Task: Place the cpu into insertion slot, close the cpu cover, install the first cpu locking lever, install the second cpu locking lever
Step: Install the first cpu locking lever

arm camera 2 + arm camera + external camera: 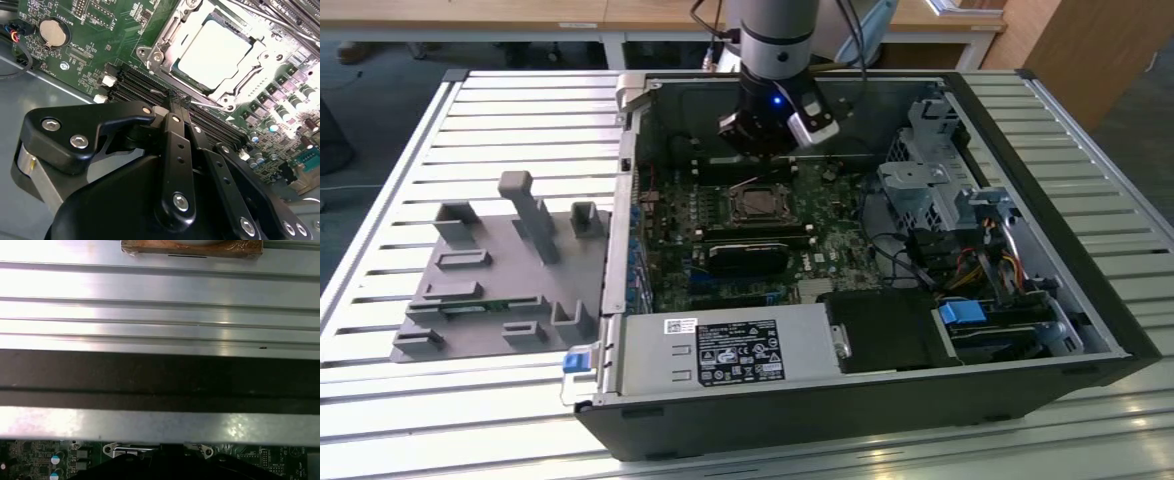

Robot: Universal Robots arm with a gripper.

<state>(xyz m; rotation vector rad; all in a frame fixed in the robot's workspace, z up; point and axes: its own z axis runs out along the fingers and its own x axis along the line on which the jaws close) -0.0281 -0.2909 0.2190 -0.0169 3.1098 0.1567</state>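
The cpu (212, 49), a silvery square, lies in the insertion slot (754, 205) on the green motherboard. The cpu cover (165, 47), a silver frame, lies flat around it. One thin locking lever (212, 105) runs along the socket side nearest my fingertips, and another rod (265, 17) runs along the opposite side. My black gripper (176, 100) hovers just short of the socket over the memory slots, its fingers pressed together at the tips, close to the near lever's end. In the exterior view the gripper (761, 148) hangs inside the case, just behind the socket.
The open computer case (1107, 330) lies on a slatted metal table. Inside it are a power supply (727, 350), a black card (750, 255), a drive cage (934, 190) and cables. A grey fixture (494, 270) stands at the exterior view's left. A coin battery (52, 31) sits by the memory slots (145, 82).
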